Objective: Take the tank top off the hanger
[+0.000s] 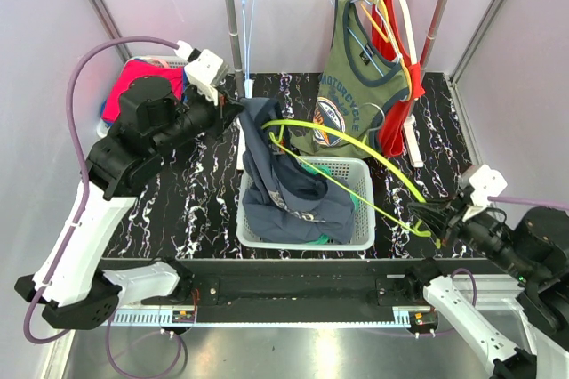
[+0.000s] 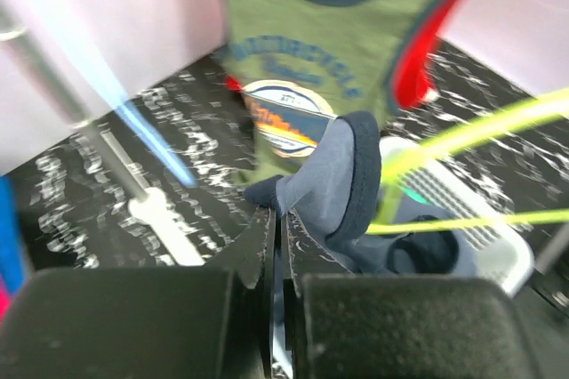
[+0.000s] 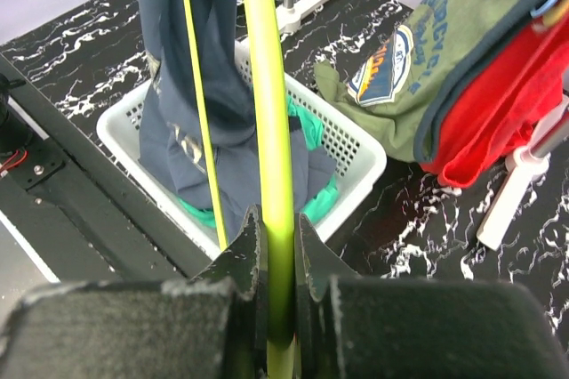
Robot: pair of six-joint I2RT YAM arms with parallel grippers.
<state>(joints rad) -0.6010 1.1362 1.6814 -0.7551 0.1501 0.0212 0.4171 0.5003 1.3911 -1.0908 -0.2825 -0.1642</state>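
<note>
**Tank top held by left arm, hanger not yet out**

We see the navy tank top (image 1: 284, 188) hanging from the left jaws down into the basket (image 1: 267, 238) at mid-tabletop. The yellow-green hanger (image 1: 356, 143) is almost out of it. The left jaws are closed to a hairline on a fold of its bound edge. The right jaws are clamped tight on a bar of the hanger, near the right front of the tabletop. We judge the tank top light, soft and limp. It should sag and stretch rather than move as 1 piece, and its straps may snag on the hanger's arms. The thicker binding at hem or strap offers the surest hold. The stiff, smooth hanger may twist in its grip.
</note>
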